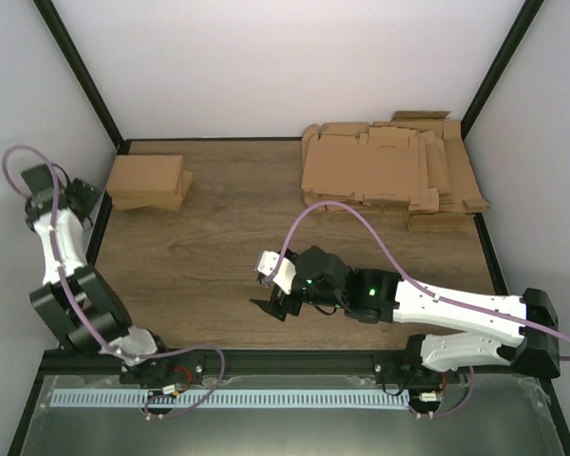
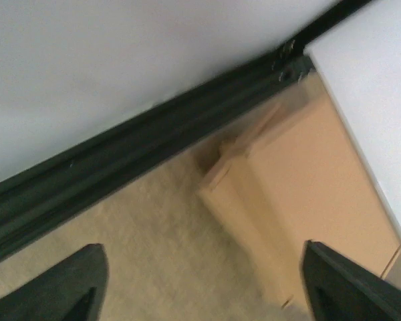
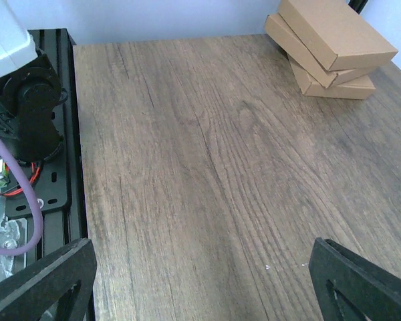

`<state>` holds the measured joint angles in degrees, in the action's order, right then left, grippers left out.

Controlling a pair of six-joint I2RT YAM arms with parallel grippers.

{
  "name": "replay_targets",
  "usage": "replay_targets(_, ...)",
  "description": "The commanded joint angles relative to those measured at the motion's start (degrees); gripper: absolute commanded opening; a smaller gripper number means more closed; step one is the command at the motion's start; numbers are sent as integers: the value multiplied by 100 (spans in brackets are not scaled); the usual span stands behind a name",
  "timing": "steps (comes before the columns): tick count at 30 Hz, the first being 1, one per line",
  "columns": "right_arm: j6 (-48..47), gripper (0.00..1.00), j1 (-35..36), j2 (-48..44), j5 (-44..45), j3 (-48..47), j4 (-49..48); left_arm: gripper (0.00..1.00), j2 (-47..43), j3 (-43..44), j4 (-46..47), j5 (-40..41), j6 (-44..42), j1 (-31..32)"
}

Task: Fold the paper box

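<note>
Left gripper (image 2: 204,284) hangs with its jaws wide and nothing between them, at the upper left of the overhead view, just beside the folded boxes. The right gripper (image 3: 204,281) is equally wide and empty over mid-frame. The wood-grain bench (image 1: 218,237) fills most of the overhead picture. At its upper right lies the big pile of flat blanks (image 1: 389,166). At upper left sits a small skewed stack, and the paper box (image 3: 337,30) appears to be the top one, closed up and resting on the two boxes below (image 3: 334,85). Folding looks done, so the step is likely clearing away. The left arm should draw straight back and up, fingers clear of the top edge, since a brush could slide that box off.
</note>
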<state>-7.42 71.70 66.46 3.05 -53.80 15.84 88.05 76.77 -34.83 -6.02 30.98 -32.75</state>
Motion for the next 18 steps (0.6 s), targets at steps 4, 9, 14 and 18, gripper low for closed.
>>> replay_targets(4, 111, 90, -23, -163, -38, -189, 47, 32, -1577, -2422, 1673, -553, 1847, 301)
replay_targets(9, 157, 89, -21, -271, -131, -116, 55, 4, -1273, -2610, 1614, -423, 2216, 386)
replay_targets(14, 163, 89, -22, -334, -141, -162, 154, 4, -619, -2751, 1884, 2, 2535, 408)
replay_targets(18, 162, 88, -18, -334, -131, -224, 233, 4, -281, -2705, 2270, 373, 2622, 479)
